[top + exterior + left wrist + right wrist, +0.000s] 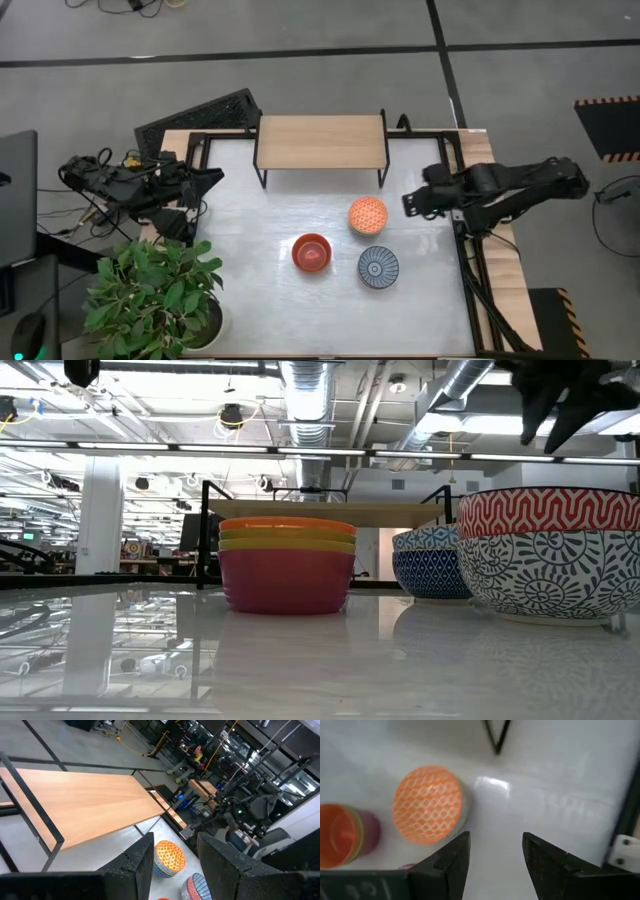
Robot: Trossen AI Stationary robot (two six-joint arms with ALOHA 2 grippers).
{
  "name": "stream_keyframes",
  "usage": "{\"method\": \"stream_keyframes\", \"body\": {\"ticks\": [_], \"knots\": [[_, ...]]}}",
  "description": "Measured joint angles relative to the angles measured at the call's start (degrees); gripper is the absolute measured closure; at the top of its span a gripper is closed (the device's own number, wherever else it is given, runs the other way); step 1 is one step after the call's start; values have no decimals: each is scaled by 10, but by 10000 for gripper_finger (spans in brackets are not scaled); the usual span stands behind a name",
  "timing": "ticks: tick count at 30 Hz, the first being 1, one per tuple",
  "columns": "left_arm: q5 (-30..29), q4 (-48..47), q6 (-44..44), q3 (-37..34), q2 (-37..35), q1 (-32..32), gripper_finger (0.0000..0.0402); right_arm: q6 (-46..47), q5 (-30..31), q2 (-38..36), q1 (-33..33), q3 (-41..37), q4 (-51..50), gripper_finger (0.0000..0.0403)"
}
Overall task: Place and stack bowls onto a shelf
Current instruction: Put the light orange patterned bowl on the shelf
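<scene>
Step in hand, by the look of it: reaching for the first pick. Toward the right edge of the worktop (260, 300), just beside the orange-patterned bowl (367, 215) and above the surface: the right gripper (494, 847), fingers parted, gripping nothing. At the left edge, well apart from every bowl: the left gripper (175, 847), likewise partly open and empty, waiting.

To do it well:
- Bring the right gripper over the near side of the orange-patterned bowl's rim, one finger inside and one outside.
- Lower straight down. Close on the wall, not the lip, since glazed ware probably slips.
- Lift clear before travelling to the shelf (320, 140) at the middle of the far edge. Mind its thin black legs.
- Set down flat and well in from the shelf's edges, leaving room for stacking.

Materials and shapes:
- Orange-patterned bowl: round, glossy, fine lattice inside, blue diamond print outside. Looks like ceramic.
- Red stack (311, 253), near the worktop's middle: plain matt nested bowls, magenta at the bottom, yellow bands above, orange-red on top. Probably plastic and light.
- Blue-grey bowl (378, 267), toward the near edge: radial lines inside. Seen from table height, a red zigzag bowl (548, 512) nested in a blue floral one.
- Shelf: pale wood top, smooth, bare.
- Worktop: white, glossy, reflective.
</scene>
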Motion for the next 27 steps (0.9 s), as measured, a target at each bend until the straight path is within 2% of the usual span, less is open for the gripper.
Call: {"method": "stream_keyframes", "body": {"ticks": [8,17,27], "knots": [[5,-10,0,0,0,0,266,-20,-38,82,-5,0,57,196],[5,-30,-1,0,0,0,266,-35,-75,147,-30,0,74,196],[5,-33,0,0,0,0,266,-60,-88,209,-59,0,107,196]]}}
